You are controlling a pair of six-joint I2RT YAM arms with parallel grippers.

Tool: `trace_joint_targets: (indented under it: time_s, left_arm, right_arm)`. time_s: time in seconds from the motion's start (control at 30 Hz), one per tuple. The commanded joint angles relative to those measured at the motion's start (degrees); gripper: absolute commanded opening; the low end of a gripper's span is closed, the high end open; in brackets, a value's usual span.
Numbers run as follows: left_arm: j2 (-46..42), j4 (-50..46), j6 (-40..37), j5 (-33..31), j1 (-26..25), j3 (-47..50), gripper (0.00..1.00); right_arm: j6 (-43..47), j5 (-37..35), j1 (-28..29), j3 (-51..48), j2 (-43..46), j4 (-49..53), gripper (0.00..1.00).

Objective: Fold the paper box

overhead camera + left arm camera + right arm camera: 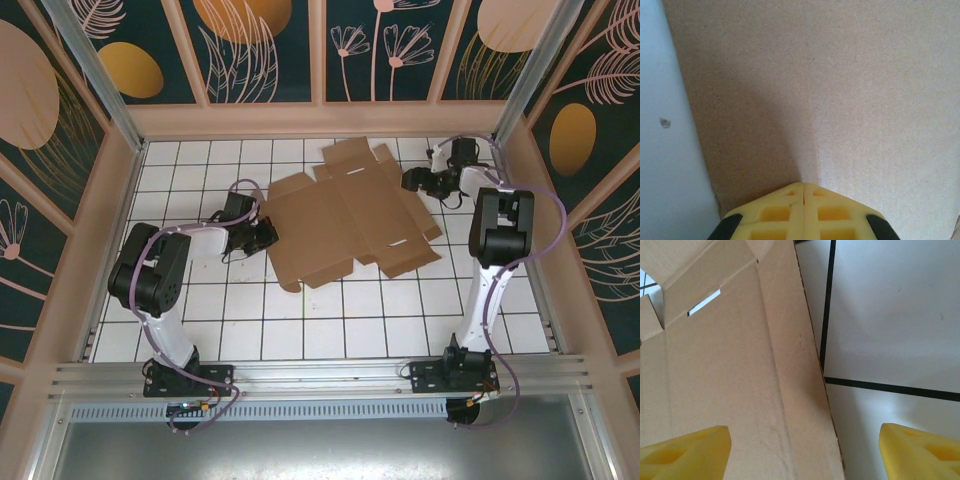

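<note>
Yellow fingers (775,212) of the left gripper (803,186) sit pressed together with only a thin seam between them. Their tips are at the surface of the paper box (865,100); whether they touch it cannot be told. From above, the paper box (345,215) lies as a flat brown die-cut sheet, flaps spread, on the far middle of the white tiled table (330,320). The left gripper (266,236) is at its left edge and the right gripper (420,182) is just beside its far right corner. At the right wrist, the right gripper (805,432) has its fingers wide apart and holds nothing. The sheet's (730,370) edge runs between them over the tiles (890,315).
</note>
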State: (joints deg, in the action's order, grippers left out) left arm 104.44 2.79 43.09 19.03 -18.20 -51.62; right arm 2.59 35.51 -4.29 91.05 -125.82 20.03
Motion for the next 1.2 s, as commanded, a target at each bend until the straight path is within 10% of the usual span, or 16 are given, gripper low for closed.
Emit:
trace_joint_targets:
  time_s: [0.0,0.5,0.87,1.17]
  left_arm:
    - [1.9,-4.2,-1.8,-1.6,0.2,-0.2,0.0]
    - [3.1,-4.2,-3.1,-1.9,0.4,-1.2,0.0]
    - [1.9,-5.2,-4.2,-3.4,0.5,-2.0,0.0]
    - [-5.4,-8.3,-6.2,-7.9,0.6,-3.7,0.0]
  right_arm:
    - [0.3,10.5,0.3,1.9,-2.6,3.3,0.76]
    - [-0.6,28.3,3.4,0.2,-10.2,11.3,0.52]
    - [-1.8,5.7,3.2,-3.1,-2.5,10.0,0.66]
    - [-2.4,-7.0,5.3,-5.8,-1.1,9.3,0.3]
